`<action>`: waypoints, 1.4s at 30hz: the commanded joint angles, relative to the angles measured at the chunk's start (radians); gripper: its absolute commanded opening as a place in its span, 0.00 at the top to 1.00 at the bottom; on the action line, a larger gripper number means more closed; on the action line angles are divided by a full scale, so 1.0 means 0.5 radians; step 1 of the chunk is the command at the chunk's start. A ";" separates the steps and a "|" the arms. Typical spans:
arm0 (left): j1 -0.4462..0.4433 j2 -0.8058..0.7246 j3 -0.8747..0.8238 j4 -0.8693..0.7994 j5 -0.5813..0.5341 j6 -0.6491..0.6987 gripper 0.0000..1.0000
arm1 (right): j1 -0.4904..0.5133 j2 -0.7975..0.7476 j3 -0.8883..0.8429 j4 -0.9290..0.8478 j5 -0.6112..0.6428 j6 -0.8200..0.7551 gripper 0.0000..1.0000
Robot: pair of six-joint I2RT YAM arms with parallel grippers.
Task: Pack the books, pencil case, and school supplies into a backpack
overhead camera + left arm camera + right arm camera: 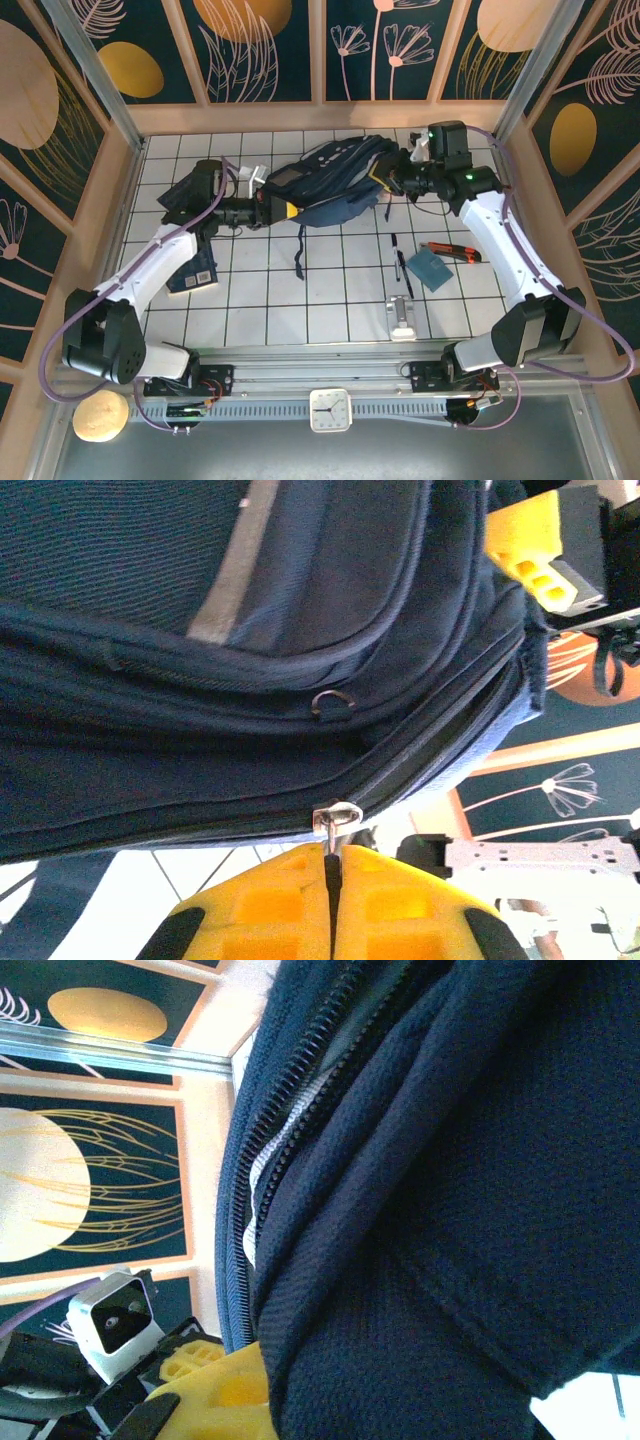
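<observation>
Packing looks barely begun: the large navy-blue fabric backpack (330, 185) lies slumped on the table, and every loose item I can see waits outside it. The thin black-covered book (195, 272) lies to the backpack's near left, partly under the left arm. The small square teal-blue notebook (432, 268), the slim black pen (400, 265) and the slim orange-and-black pen-like tool (450, 252) lie to its near right, well apart from it. The left gripper (332, 865) is clenched on the dark pull tab hanging from the silver metal zip slider (338, 818) on the backpack's side. The right gripper (385, 182) seems pinched on a fold of the backpack's far-right end. I judge that opening the zip comes first; how far it is open I cannot tell. The cloth is coarse, ribbed weave with piped seams, a pale reflective stripe (235, 570) and fine coiled zip teeth.
</observation>
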 commanded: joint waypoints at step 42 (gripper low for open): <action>0.145 -0.370 -0.094 -0.588 -1.070 0.786 0.21 | 0.471 -0.449 -0.978 -0.058 0.508 0.140 0.23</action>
